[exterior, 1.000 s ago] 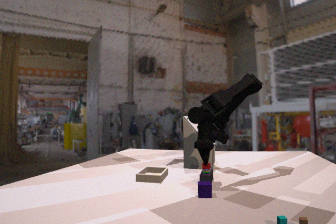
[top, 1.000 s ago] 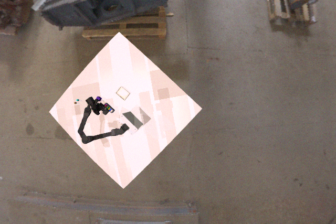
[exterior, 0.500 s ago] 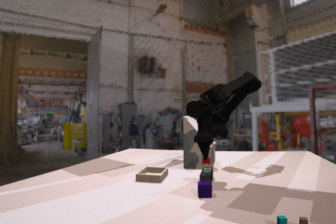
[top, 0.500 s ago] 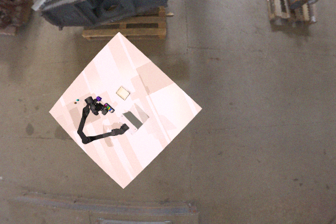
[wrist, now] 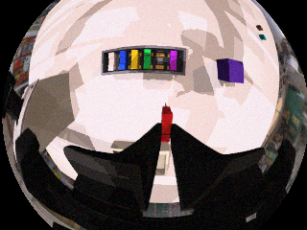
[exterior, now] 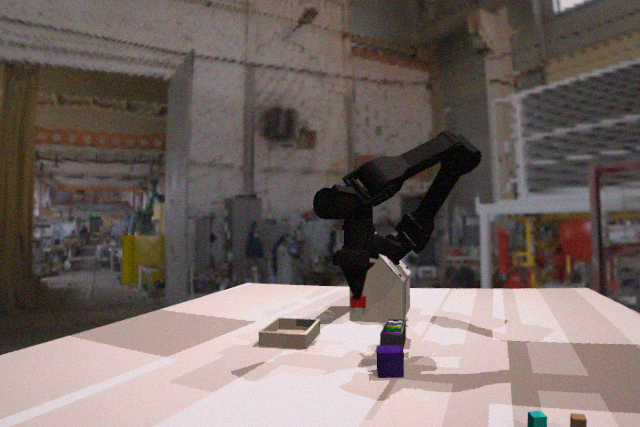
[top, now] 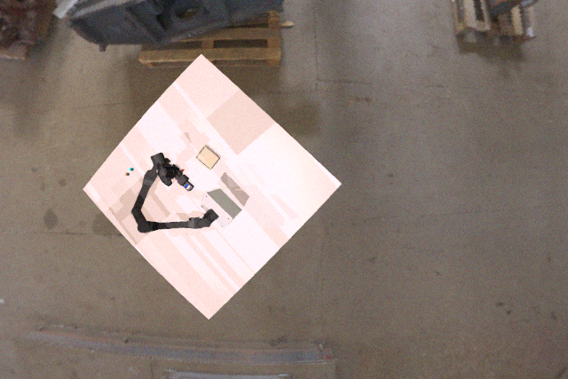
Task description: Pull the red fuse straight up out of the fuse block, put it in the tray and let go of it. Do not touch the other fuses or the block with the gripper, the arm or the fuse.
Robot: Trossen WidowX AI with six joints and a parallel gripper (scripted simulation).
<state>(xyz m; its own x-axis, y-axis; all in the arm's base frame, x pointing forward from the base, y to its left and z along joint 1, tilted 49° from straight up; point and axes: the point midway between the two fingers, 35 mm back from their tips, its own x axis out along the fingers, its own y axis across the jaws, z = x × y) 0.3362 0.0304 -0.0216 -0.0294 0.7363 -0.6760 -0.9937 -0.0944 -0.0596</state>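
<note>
Fuse [exterior: 357,301]: small red block, smooth.
Tray [exterior: 289,332]: your square tan box, low walls, left of the block [exterior: 393,332].
Claw [exterior: 356,292]: nearly closed, pinching your fuse above the table [exterior: 155,360].

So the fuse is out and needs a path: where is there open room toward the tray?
Open stretch: between the fuse block and the tray, under the held red fuse. Crowded: around the block, with the purple cube beside it and the grey wedge behind.
</note>
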